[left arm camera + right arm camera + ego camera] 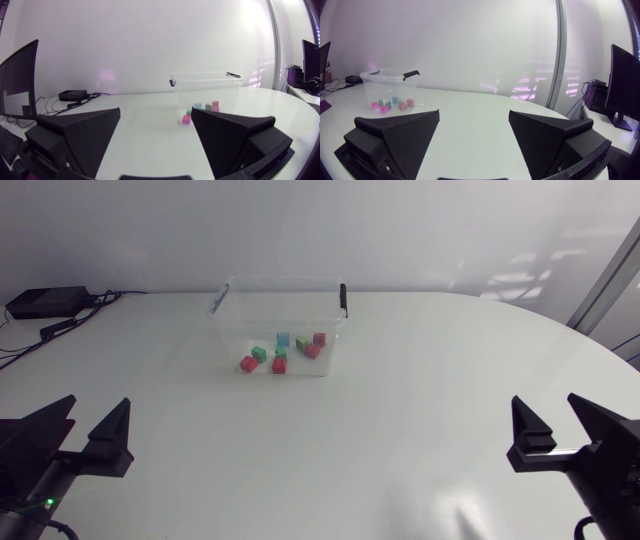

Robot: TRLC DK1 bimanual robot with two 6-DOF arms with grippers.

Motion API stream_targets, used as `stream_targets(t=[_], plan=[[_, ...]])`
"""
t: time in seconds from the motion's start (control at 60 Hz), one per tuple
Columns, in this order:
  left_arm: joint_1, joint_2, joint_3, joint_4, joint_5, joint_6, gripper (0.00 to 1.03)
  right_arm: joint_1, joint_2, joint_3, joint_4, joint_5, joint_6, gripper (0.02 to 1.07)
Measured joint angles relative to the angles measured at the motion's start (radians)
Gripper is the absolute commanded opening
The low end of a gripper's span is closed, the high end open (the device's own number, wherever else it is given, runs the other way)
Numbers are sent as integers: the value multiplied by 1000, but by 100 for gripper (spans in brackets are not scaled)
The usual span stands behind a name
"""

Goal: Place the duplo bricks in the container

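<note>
Bricks all inside container; left gripper and right gripper spread, empty. Risk: needless reach shoves the light container.

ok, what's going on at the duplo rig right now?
Nothing is being handled at this moment. The left gripper and the right gripper sit at the near side of the table, fingers open and empty. The clear container stands toward the far side, between the arms. The duplo bricks, in red, green and blue, lie inside it. No loose brick shows on the table.
</note>
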Motion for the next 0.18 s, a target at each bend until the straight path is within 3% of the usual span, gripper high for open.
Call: stream_targets(t=[0.183], plan=[[3, -18, -24, 9, 9, -31, 99, 0, -43, -48, 22, -14, 32, 102]])
